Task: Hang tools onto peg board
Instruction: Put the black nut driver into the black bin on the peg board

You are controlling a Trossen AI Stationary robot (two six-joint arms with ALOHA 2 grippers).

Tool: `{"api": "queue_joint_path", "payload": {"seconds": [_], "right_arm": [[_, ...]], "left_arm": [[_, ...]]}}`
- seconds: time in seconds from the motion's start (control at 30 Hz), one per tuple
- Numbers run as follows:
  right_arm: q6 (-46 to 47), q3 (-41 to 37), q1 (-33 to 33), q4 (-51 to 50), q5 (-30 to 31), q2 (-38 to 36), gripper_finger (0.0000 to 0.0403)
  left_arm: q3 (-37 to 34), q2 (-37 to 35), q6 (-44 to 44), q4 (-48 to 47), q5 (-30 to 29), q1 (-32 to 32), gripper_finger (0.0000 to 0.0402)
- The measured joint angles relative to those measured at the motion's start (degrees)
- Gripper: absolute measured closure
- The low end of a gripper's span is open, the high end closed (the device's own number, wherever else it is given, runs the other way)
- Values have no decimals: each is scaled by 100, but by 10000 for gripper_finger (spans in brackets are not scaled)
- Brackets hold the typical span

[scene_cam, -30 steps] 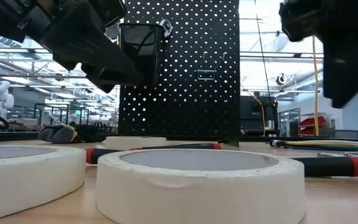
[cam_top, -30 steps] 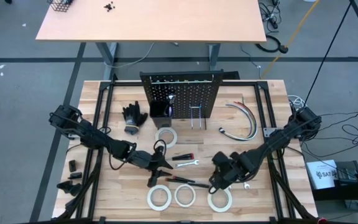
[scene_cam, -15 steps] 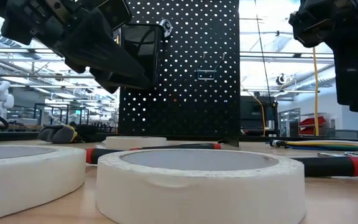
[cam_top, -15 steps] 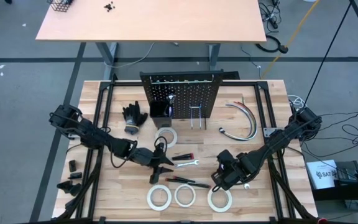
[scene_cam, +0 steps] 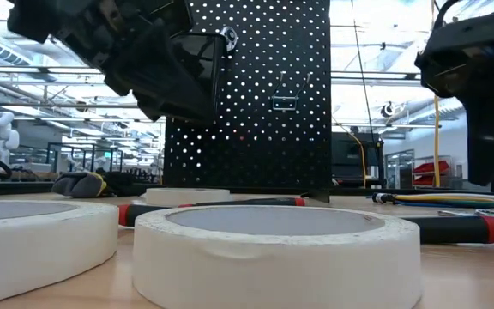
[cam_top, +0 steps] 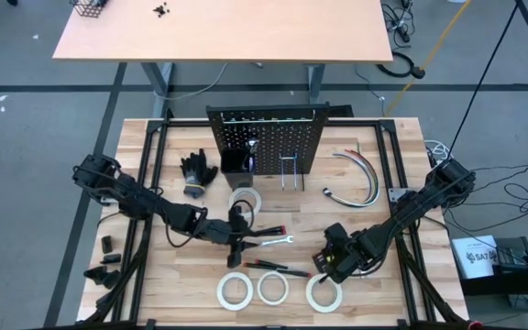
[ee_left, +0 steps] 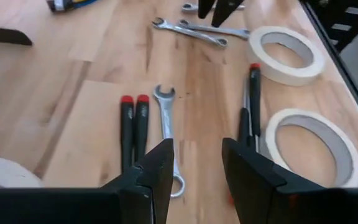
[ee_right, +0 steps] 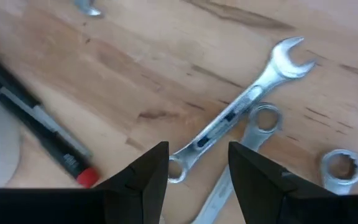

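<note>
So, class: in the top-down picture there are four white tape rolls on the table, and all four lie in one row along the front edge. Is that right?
Not quite. There are four white tape rolls, but only three lie in the front row. The fourth lies apart, just in front of the peg board. The high view shows it.

You have black gloves (cam_top: 197, 173) lying well beyond the left gripper (cam_top: 237, 240), and curved grey hoses (cam_top: 360, 174) lying well beyond the right gripper (cam_top: 324, 267).

tape rolls (cam_top: 234, 291): 4 | gloves (cam_top: 197, 173): 1 pair | peg board (cam_top: 269, 142): 1
</note>
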Motion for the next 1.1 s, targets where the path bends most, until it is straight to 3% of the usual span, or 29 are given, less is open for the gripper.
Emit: {"api": "queue_joint_path", "payload": {"seconds": [1.1], "right_arm": [[961, -9, -155, 188, -88, 317, 243]], "left_arm": [[93, 100, -293, -537, -265, 83, 263]]}}
